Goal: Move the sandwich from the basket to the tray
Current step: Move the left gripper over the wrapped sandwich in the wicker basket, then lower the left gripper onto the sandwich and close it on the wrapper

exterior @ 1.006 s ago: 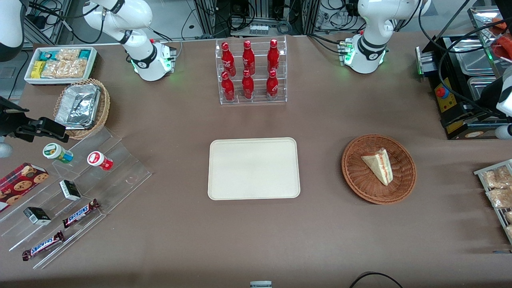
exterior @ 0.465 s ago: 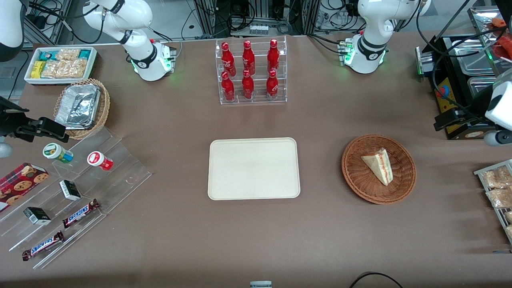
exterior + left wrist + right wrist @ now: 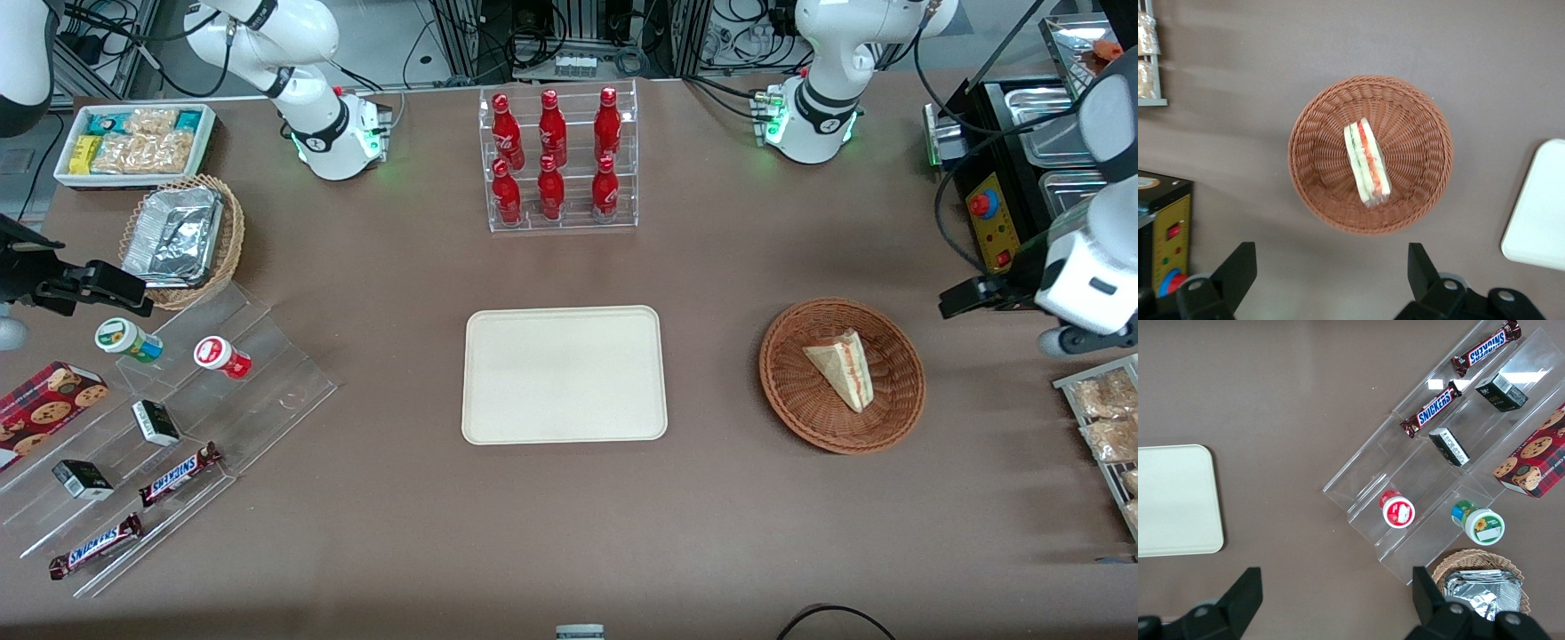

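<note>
One tray [image 3: 564, 374] lies bare at mid-table. One basket [image 3: 898, 411] sits toward the working arm's end, one sandwich [image 3: 840, 368] lying in it. Gripper [image 3: 1328, 277] hangs above the table just beside the basket, fingers [image 3: 1238, 268] wide apart, holding nothing.

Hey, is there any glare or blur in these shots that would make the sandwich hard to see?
Front view: even light, sandwich sharp in the basket; gripper beside the basket, toward the working arm's end of the table. Left wrist view: sandwich in focus, slight sheen on its wrap; the gripper's open fingers dark. Right wrist view: glare patches on the acrylic steps.
</note>
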You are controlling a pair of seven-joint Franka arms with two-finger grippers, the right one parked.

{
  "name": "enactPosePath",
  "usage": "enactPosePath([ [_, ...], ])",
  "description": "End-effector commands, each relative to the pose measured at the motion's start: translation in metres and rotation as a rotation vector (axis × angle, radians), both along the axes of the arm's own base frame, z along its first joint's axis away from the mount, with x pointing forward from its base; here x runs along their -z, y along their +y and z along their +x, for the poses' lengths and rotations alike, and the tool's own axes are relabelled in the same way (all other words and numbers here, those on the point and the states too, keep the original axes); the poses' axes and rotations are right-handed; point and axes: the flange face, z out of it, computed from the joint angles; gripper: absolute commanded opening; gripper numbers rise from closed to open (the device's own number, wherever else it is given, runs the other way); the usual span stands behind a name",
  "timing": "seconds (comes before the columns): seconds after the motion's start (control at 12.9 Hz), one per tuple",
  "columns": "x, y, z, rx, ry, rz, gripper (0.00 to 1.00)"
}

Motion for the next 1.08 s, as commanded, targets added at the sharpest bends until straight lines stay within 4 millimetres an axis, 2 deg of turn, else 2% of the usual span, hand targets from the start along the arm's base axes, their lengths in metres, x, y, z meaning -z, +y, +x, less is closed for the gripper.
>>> enactPosePath([
  [0.0,0.028,-0.012,-0.009,-0.037,-0.010,-0.007,1.00],
  [0.31,0.066,-0.024,-0.002,-0.133,0.024,0.004,1.00],
  [0.7,0.131,-0.049,-0.016,-0.181,-0.040,0.003,1.00],
  [1.01,0.167,-0.050,-0.022,-0.203,-0.053,0.002,1.00],
])
